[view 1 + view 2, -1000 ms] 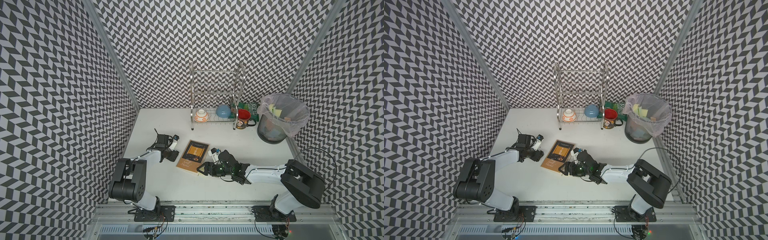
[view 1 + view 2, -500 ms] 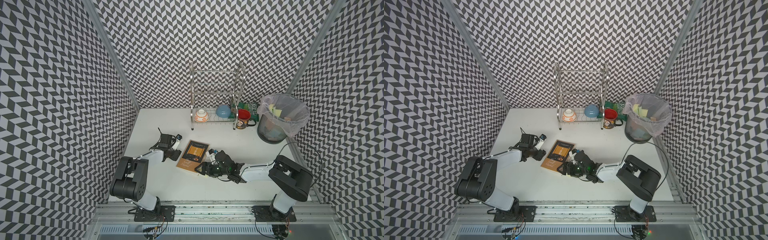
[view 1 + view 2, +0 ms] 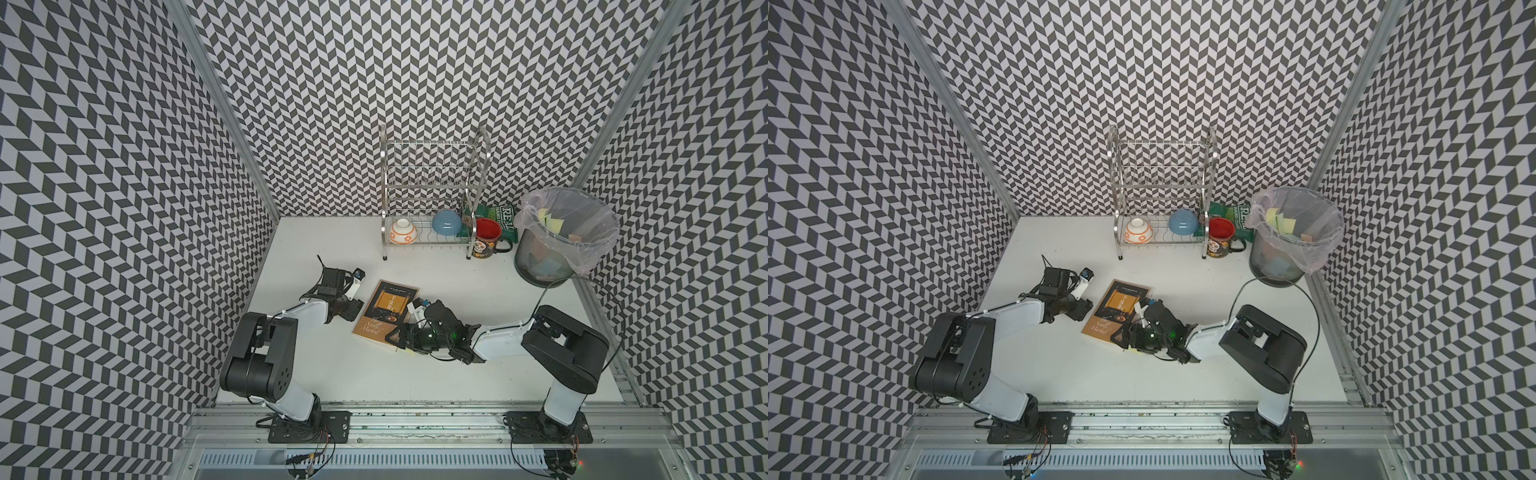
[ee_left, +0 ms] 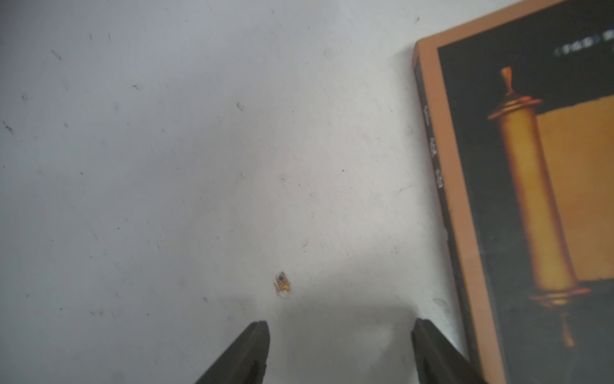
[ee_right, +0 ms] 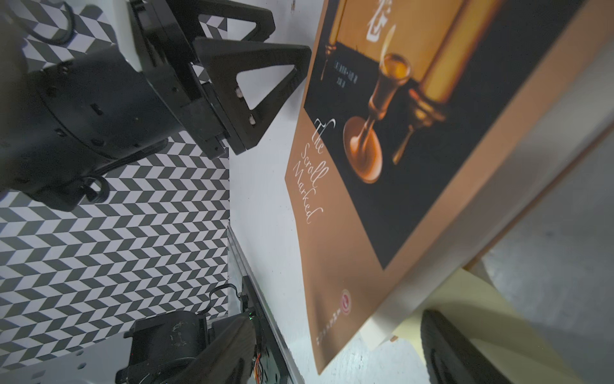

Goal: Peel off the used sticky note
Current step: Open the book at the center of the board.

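A brown and black book lies flat on the white table. A pale yellow sticky note pokes out from under the book's near right corner; in both top views only a sliver of the note shows. My right gripper is open and low at that corner, straddling it, with one finger lying against the note. My left gripper is open over bare table, right beside the book's spine edge.
At the back stands a metal dish rack with a white bowl and a blue bowl. A red mug and a green bag are beside it. A lined wire bin holding several notes stands back right.
The right arm's elbow has swung leftward while its gripper stays at the book's near corner. The left gripper has edged slightly closer to the book's spine edge.
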`<state>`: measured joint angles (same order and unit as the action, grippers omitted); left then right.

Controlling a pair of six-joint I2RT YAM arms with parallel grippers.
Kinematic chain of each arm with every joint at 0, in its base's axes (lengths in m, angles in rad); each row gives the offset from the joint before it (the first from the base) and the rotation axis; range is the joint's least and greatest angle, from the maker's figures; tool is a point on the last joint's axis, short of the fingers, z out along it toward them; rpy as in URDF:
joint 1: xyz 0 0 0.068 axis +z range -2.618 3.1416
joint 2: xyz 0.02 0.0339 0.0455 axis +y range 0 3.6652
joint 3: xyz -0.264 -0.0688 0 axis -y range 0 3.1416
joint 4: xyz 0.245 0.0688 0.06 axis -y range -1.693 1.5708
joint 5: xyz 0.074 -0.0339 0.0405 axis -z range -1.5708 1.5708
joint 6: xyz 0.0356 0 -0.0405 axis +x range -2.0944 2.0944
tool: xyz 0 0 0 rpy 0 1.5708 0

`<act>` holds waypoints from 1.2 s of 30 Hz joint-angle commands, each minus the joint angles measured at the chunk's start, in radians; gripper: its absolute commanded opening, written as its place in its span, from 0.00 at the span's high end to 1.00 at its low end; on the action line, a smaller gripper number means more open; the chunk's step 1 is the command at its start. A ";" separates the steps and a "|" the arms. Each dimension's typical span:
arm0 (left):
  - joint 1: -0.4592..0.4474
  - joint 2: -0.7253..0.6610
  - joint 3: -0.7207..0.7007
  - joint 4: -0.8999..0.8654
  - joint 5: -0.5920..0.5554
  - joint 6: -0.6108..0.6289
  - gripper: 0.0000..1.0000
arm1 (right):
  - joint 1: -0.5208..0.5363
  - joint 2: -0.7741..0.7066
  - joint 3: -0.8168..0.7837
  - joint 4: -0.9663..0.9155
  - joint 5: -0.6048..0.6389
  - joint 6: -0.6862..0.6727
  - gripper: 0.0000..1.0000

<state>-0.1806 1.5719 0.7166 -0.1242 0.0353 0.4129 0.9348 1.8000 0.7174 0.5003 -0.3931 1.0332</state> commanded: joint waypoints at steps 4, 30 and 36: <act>-0.013 0.055 -0.026 -0.092 -0.043 0.010 0.29 | 0.006 0.032 0.024 0.058 -0.006 0.005 0.18; -0.034 0.059 -0.028 -0.086 -0.051 0.004 0.29 | -0.010 0.059 0.053 0.077 -0.032 0.021 0.19; -0.037 0.059 -0.029 -0.089 -0.049 0.006 0.29 | -0.013 0.071 0.054 0.105 -0.043 0.029 0.19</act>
<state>-0.2039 1.5803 0.7177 -0.1017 0.0189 0.4053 0.9264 1.8492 0.7639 0.5388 -0.4290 1.0584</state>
